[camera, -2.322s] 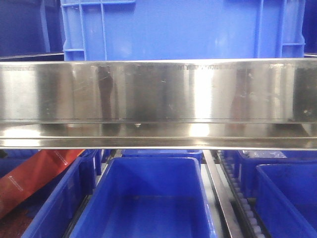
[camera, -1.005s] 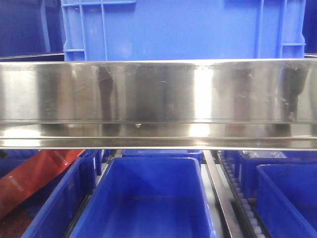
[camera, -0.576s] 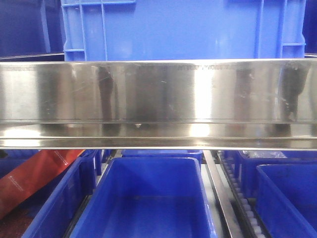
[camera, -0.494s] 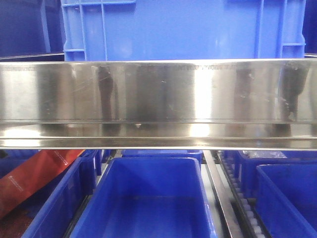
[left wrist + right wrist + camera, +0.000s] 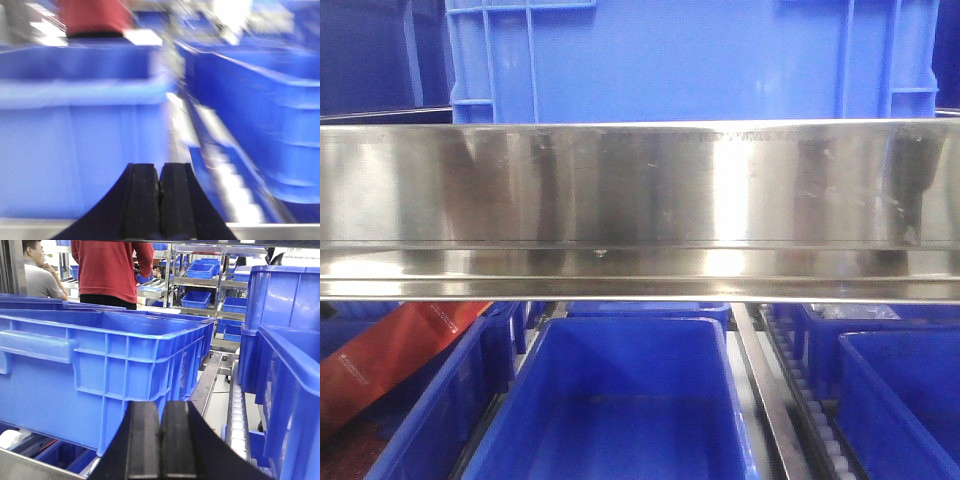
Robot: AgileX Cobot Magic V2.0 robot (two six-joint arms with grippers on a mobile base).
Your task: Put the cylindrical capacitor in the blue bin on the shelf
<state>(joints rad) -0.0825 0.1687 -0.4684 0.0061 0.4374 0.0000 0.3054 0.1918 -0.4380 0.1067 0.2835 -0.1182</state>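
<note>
The cylindrical capacitor is out of view in every frame. The shelf's broad steel beam (image 5: 640,190) crosses the front view, with a large blue bin (image 5: 680,60) standing above it and an empty blue bin (image 5: 630,322) below it. No gripper shows in that view. In the blurred left wrist view my left gripper (image 5: 160,167) is shut, pads together, facing the gap between a blue bin (image 5: 75,125) and another bin (image 5: 260,115). My right gripper (image 5: 160,405) is also shut, pads touching, in front of the corner of a big blue bin (image 5: 100,360).
A red bag (image 5: 390,355) lies in the lower-left bin. Roller tracks (image 5: 236,415) run between bins, and taller blue bins (image 5: 290,390) stand to the right. Two people, one in red (image 5: 110,270) and one in grey (image 5: 40,280), stand beyond the shelf.
The front view stays almost the same. Only the dark reflection on the left part of the steel beam has shifted and faded.
</note>
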